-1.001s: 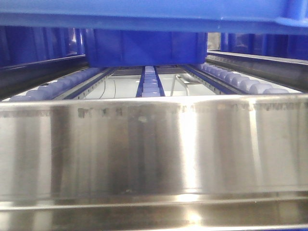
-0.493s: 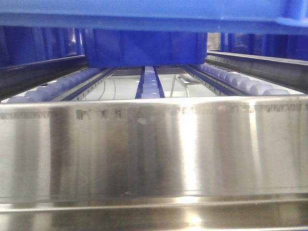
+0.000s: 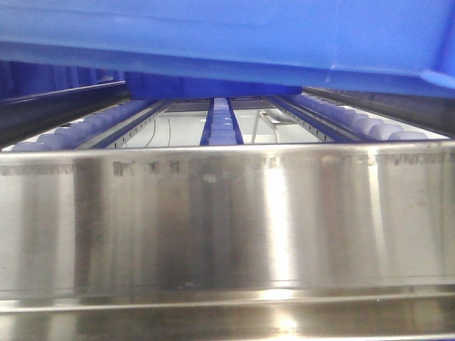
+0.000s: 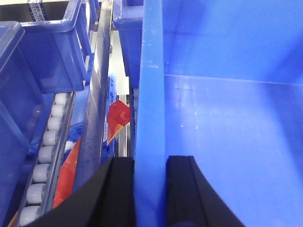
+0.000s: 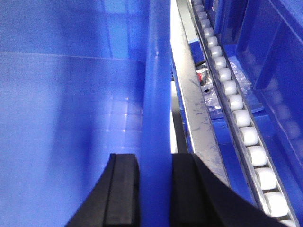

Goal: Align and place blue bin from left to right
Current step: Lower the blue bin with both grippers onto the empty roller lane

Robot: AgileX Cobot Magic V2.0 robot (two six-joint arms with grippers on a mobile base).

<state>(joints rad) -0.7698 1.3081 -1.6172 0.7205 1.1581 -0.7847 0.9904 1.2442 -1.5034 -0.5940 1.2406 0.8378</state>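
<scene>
- Placement: the blue bin fills the top of the front view, as wide as the frame. Its lower edge slopes down toward the right above the roller lanes, and contact with the rollers cannot be told.
- The left end effector is clamped on the bin's left wall. Its black fingers sit one outside and one inside, both pressed to the plastic.
- The right end effector grips the opposite wall the same way, fingers tight on either face.
- Both wrist views show bare blue plastic inside the bin.
- A steel panel spans the lower front view. Behind it, a centre roller track runs away from the camera between two side tracks.
- A far blue crate sits deeper in the lane, mostly hidden under the bin's edge.
- Left wrist view: a grey rail runs beside the bin, with red-orange packaging in the gap. Beyond it lie white rollers and smaller blue crates.
- Right wrist view: a scuffed rail lies just beside the wall, then a roller line and a neighbouring crate.
</scene>
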